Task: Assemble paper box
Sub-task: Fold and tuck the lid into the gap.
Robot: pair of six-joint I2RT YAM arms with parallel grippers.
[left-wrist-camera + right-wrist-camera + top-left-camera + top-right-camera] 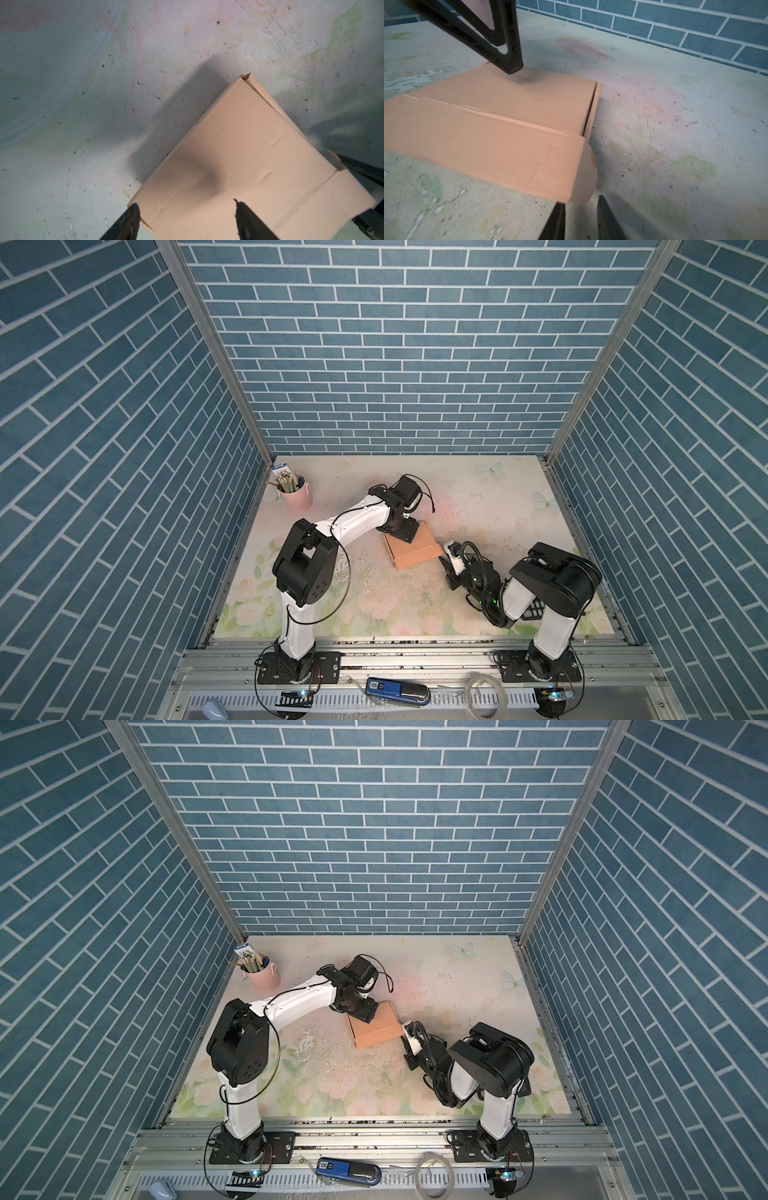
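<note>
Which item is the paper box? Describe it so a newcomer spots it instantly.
On the floral table mat, look mid-table. The paper box lies flat, lid down, under the open left gripper. It is the only plain peach-orange cardboard thing; the pink cup stands off in a far corner.

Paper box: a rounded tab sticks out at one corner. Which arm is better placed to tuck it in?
Right, most likely. The right pincer sits at that corner of the paper box, the tab just ahead of its fingertips. The left pincer is open over the lid near the opposite corner.
</note>
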